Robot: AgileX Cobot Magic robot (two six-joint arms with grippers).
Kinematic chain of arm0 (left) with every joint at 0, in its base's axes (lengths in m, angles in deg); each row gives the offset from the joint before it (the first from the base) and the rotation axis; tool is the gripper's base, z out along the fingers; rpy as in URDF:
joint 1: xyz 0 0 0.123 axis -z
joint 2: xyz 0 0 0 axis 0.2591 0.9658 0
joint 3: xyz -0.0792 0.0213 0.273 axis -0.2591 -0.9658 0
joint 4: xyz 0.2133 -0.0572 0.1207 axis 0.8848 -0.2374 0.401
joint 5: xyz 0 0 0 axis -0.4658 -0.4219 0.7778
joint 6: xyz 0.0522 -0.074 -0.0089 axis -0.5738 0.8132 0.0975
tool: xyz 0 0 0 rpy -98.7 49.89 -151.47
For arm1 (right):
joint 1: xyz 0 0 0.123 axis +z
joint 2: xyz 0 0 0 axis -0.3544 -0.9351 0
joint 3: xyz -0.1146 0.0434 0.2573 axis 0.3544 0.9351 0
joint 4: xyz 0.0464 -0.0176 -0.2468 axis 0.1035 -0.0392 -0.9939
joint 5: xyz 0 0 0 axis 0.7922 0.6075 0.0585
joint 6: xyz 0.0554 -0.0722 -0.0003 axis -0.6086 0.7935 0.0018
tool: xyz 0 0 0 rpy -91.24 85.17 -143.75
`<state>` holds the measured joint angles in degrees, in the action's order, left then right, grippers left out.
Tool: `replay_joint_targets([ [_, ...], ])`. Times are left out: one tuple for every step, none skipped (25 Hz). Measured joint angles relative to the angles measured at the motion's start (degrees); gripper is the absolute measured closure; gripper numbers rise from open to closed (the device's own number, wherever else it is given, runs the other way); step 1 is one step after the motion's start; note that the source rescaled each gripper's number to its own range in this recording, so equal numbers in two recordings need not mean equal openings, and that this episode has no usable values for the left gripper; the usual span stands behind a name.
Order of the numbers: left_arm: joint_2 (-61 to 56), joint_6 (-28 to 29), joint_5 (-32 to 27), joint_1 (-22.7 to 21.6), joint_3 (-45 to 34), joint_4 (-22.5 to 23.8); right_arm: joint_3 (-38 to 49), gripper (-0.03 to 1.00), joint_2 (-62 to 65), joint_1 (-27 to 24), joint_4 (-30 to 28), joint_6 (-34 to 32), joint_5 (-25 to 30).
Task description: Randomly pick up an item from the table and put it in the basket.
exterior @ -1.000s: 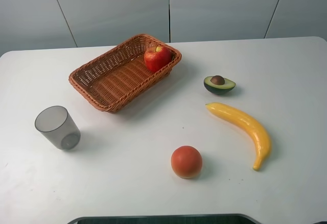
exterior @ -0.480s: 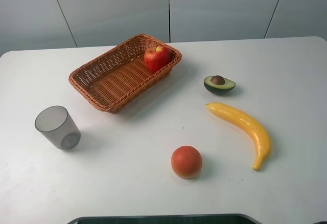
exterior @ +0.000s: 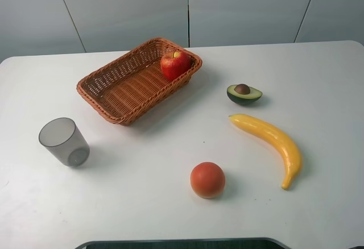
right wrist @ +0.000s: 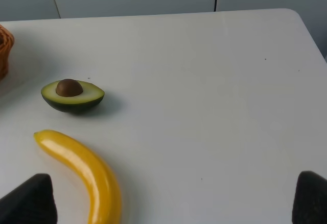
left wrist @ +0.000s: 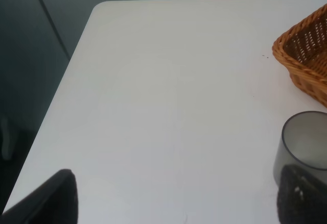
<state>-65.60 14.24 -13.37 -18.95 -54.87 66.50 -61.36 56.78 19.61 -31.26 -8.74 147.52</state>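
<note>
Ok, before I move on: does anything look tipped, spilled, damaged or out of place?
Nothing stands out. The apple sits inside the basket, at its far right corner. The cup stands upright and looks empty. The avocado half, banana and orange-red fruit lie apart on the table, none visibly damaged.

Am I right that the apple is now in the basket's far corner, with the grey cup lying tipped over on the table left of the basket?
Not quite. The grey cup stands upright, mouth up, not tipped over; the exterior high view shows this. The rest holds: the apple sits in the far corner of the basket, and the cup is on the table to the basket's left.
</note>
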Motion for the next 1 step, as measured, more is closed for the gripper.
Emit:
replay_joint_targets([
  [0.0,0.0,0.0,0.0,0.0,0.0,0.0,-0.03,0.0,0.0,0.0,0.0,0.0],
])
